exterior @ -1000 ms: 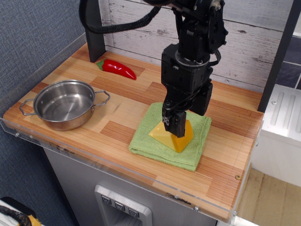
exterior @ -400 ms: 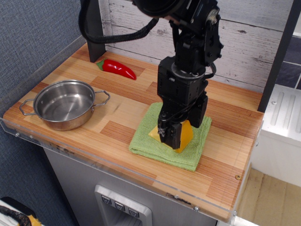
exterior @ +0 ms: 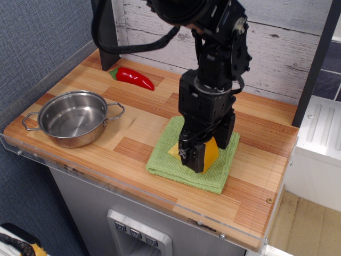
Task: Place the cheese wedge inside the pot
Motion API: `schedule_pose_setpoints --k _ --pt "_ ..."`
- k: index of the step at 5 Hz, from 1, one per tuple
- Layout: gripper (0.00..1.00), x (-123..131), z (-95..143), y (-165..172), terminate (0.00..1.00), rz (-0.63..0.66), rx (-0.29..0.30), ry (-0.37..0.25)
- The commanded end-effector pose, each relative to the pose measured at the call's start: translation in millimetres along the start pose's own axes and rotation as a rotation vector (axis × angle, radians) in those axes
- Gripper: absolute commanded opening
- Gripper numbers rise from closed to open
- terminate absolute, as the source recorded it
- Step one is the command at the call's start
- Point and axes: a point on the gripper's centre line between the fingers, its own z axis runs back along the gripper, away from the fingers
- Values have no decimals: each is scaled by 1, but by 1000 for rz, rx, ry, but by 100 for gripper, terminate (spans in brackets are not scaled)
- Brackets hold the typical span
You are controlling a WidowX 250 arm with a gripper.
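In the single view, the black robot arm is seen reaching down from the upper part of the frame, its thick wrist held nearly vertical above the right half of the wooden table [exterior: 250, 165]. The gripper [exterior: 197, 156] is pointed straight down over the green cloth [exterior: 165, 162], and its dark fingers [exterior: 191, 154] are still open on either side of the cheese wedge [exterior: 210, 150], of which only an orange-yellow part is seen beside and behind the fingers. The wedge is resting on the cloth, not yet held. The pot [exterior: 72, 118] is set well apart at the left end of the table, upright, with its two wire handles out to the sides. A red pepper [exterior: 133, 78] is laid near the back wall, beside the dark post.
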Motion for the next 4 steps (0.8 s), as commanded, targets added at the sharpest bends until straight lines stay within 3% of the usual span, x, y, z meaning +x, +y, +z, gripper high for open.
schedule_pose_setpoints --k 1,2,4 --pt "100 7 -1 -12 0 -16 -19 -19" --pt "0 9 4 -10 0 -11 -57 9" --pt "0 16 28 -11 0 -7 -83 28"
